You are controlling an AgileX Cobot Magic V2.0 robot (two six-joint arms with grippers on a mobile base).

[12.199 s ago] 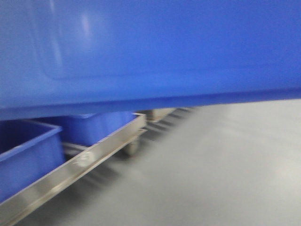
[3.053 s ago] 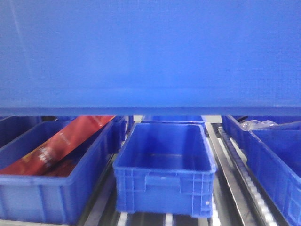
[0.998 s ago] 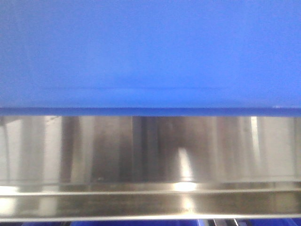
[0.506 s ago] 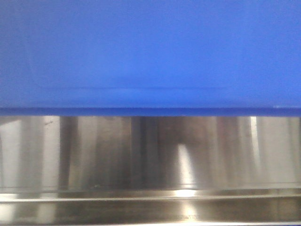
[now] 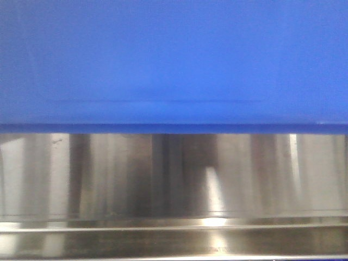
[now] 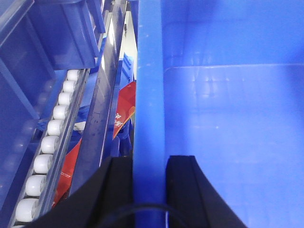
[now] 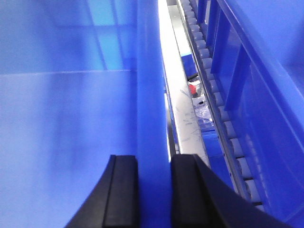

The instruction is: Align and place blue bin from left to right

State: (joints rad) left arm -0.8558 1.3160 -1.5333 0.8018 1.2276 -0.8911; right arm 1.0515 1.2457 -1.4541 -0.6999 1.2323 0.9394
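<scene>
Blue bin: one blue bin (image 5: 174,60). It is held up between the two arms, and its smooth wall fills the upper half of the front view. Its open inside shows in both wrist views (image 6: 228,123) (image 7: 61,133).
Left gripper: one left gripper (image 6: 149,161). Its two black fingers (image 6: 183,185) are clamped on the bin's left wall, one inside and one outside.
Right gripper: one right gripper (image 7: 153,159). Its two black fingers (image 7: 122,190) grasp the bin's right wall in the same way.
Bin's place: its lower edge runs level across the front view, just above one steel panel (image 5: 174,179). Whether the two touch cannot be told.
Left surroundings: one steel rail (image 6: 102,109) lies just beside the bin. One row of white rollers (image 6: 50,128), about nine in view, runs beyond the rail. Darker bins (image 6: 61,33) sit over the rollers.
Red packs: two pieces of red packaging (image 6: 124,107) show below the rail.
Right surroundings: one steel strip (image 7: 183,109), one roller row (image 7: 223,118) and one neighbouring bin (image 7: 266,95).
Change over the last half second: almost none, with the bin's lower edge at the same height.
Change over one second: the panel's lower lip sits lower in the front view.
Change over three seconds: open bins showed under the held bin then, and the steel panel shows there now.
</scene>
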